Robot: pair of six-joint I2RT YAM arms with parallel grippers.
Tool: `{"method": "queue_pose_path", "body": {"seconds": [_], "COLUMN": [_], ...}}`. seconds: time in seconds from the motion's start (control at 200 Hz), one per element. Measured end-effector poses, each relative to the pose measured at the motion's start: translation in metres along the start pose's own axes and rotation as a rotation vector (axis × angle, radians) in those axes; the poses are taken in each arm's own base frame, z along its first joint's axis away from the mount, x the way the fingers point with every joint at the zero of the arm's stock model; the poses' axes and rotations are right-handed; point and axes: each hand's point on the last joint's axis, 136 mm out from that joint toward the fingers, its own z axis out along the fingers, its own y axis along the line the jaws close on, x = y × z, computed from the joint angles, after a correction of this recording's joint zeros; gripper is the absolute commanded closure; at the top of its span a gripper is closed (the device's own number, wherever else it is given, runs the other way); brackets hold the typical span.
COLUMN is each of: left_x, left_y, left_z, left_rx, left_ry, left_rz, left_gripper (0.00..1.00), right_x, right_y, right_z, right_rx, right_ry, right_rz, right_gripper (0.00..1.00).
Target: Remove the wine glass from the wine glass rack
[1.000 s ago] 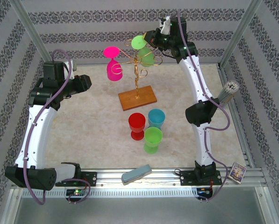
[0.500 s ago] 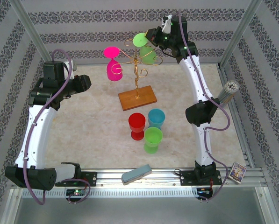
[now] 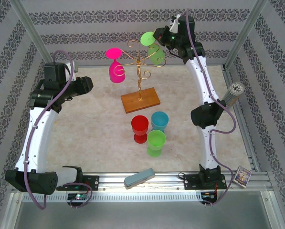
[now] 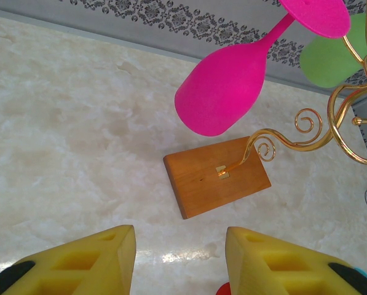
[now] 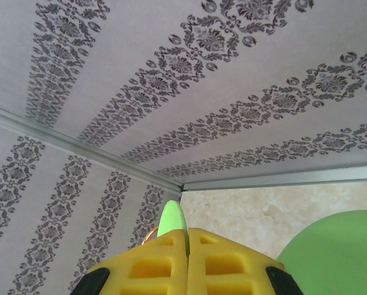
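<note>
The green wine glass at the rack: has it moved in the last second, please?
Yes. The green wine glass, in the right hand, shifted up-right in the top view, away from the rack.

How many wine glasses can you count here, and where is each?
5. The pink glass hangs at the rack's left; one green glass is gripped by the right tool at the rack's upper right; the red glass, blue glass and second green glass stand on the table.
</note>
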Motion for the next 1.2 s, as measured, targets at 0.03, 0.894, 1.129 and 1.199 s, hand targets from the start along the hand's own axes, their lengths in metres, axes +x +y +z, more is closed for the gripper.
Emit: {"method": "queue_pose_path", "body": {"seconds": [0.03, 0.894, 1.129, 1.199], "left_x": [0.0, 0.004, 0.014, 0.017], "left_y": [0.0, -0.003, -0.005, -0.006], "left_z": [0.0, -0.008, -0.013, -0.014], "left_rx": [0.0, 0.018, 0.038, 0.044], "left_ry": [0.0, -0.008, -0.002, 0.002], "left_rz": [0.0, 0.003, 0.003, 0.002], "left_gripper": [0.57, 0.57, 0.56, 0.56], "right_x": [-0.002, -0.037, -0.029, -0.025], "right_y": [-0.002, -0.029, -0.03, -0.028], "right_z": [-0.001, -0.058, -0.093, -0.105], "right_rx": [0.005, 0.161, 0.198, 0.205], "right_ry": [-0.006, -0.119, -0.115, -0.117], "right_rz": [0.0, -0.015, -0.015, -0.015], "right_gripper": [1.0, 1.0, 1.0, 1.0]}}
